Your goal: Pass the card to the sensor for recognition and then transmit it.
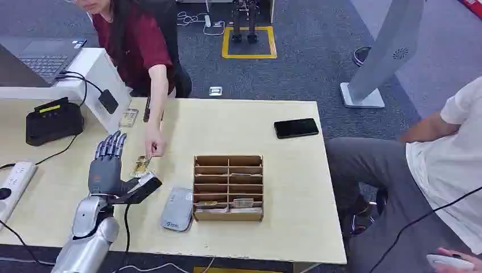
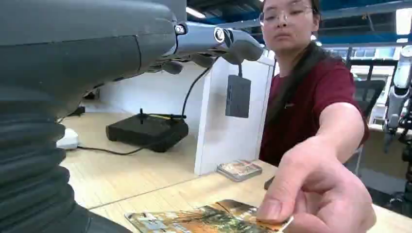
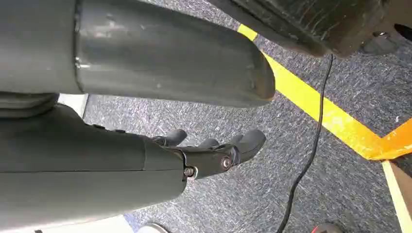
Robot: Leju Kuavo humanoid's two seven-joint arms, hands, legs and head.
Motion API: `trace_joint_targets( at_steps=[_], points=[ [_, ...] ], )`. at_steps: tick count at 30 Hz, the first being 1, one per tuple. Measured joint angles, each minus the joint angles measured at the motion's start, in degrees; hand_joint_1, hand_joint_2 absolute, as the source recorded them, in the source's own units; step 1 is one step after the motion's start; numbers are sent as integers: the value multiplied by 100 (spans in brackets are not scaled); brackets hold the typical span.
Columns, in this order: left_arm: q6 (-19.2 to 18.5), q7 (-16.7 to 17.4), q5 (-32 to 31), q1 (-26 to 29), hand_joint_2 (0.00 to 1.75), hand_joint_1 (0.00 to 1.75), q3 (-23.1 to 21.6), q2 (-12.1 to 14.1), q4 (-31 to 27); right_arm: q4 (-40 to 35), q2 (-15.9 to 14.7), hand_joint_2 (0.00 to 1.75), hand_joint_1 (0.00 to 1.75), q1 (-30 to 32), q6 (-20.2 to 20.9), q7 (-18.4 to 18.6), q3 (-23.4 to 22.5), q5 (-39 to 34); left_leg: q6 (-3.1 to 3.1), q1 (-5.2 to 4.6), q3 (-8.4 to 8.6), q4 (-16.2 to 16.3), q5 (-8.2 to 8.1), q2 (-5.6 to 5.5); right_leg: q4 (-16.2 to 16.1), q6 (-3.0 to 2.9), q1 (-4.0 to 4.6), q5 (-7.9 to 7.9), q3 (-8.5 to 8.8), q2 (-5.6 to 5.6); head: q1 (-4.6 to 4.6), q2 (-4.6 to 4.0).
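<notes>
Pale wood table (image 1: 273,227) over grey carpet, with a person seated behind it and another at its right end. Above the table the robot's left hand (image 1: 108,165) is raised, fingers (image 1: 113,145) straight and spread, thumb (image 1: 142,187) out to the side, holding nothing. Just beyond that thumb, a person's hand (image 1: 153,147) pinches the card (image 1: 140,165) by one edge and holds it low over the table, close to the robot's palm but not yet in its grasp; the left wrist view shows the card (image 2: 204,218) flat beneath those fingertips. The grey sensor pad (image 1: 177,209) lies near the table's front edge, just right of the left hand and touching the wooden sorting box (image 1: 228,187). The right hand (image 3: 214,150) hangs toward the floor, fingers loosely apart and empty. By my reading the task has barely begun: taking the card, presenting it to the sensor pad and handing it on all remain.
</notes>
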Motion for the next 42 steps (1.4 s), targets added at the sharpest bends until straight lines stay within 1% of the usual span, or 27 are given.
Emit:
trace_joint_targets(
  at_steps=[4, 9, 15, 30, 32, 34, 35, 36, 37, 38, 39, 40, 42],
  points=[
    [-164, -125, 273, 0, 175, 175, 0, -44, -68, 2, 2, 0, 0, -3, 2, 22, 0, 15, 0, 0, -1, 0, 0, -2, 0, 0, 0, 0, 0, -1, 0, 0],
    [-306, -140, 326, 1, 175, 175, 2, -105, -206, 0, 17, 0, 0, -23, 2, 50, 0, 15, 2, 0, -1, 0, 1, -2, 0, 0, 0, 0, 0, -1, 0, 0],
    [-306, -140, 328, 0, 175, 175, 2, -144, -302, 0, 31, 0, 0, -25, 2, 50, 0, 15, 2, 0, -1, 0, 1, -2, 0, 0, 0, 0, 1, -1, 0, 0],
    [-319, -140, 326, 1, 175, 175, 7, -155, -339, 0, 33, 0, 0, -27, 2, 50, 0, 18, 2, 0, -1, 0, 2, -2, 0, 1, 0, 1, 1, -1, 0, -2],
    [-365, -220, 367, 4, 175, 175, 17, -168, -367, 2, 33, 0, 0, -28, 2, 48, 0, 18, 2, 0, -2, 0, 2, -2, 0, 2, 0, 1, 1, -1, 0, -2],
    [-450, -429, 617, 15, 175, 175, 57, -197, -431, 0, 33, 0, 0, -30, 2, 40, 0, 53, 2, 0, -2, 0, 2, -2, 0, 2, 0, 1, 1, -2, 0, 0],
    [-635, -589, 933, 28, 175, 175, 83, -216, -490, 2, 33, 0, 0, -30, 2, 39, 0, 52, 2, 0, -2, 0, 2, -2, 0, 2, 0, 1, 1, -1, 0, 0],
    [-966, -721, 1396, 35, 175, 175, 133, -268, -565, 2, 33, 0, 0, -30, -2, 46, 0, 48, 2, -1, -2, 1, 2, -2, 0, 2, -1, 1, 0, -2, -2, 0],
    [-1434, -737, 1886, 37, 175, 175, 204, -344, -663, 2, 35, 0, 0, -30, -15, 68, 0, 26, 2, -1, -2, 2, 2, -4, -1, 2, -1, 1, 0, -2, -2, 0],
    [-2005, -689, 2393, 37, 175, 175, 290, -443, -788, 2, 37, 0, 0, -31, -28, 90, -4, -9, 3, -1, -3, 3, 2, -5, -1, 2, -1, 2, 0, -3, 0, 0],
    [-2373, -629, 2692, 36, 175, 175, 354, -531, -892, 2, 37, 0, 0, -33, -44, 112, -11, -11, 3, -1, -6, 4, 2, -6, -1, 3, -1, 2, 1, -3, 0, 0],
    [-2632, -592, 2897, 35, 175, 175, 405, -606, -988, 2, 37, 0, 0, -37, -50, 120, -18, -18, 3, -1, -7, 4, 2, -5, -1, 4, -1, 3, 0, -3, 0, -2],
    [-2767, -564, 3014, 31, 175, 175, 472, -715, -1115, 2, 39, 0, 0, -37, -59, 122, -33, -17, 3, -1, -5, 4, 2, 0, 0, 5, -1, 4, 0, 2, 0, 0]
  ],
)
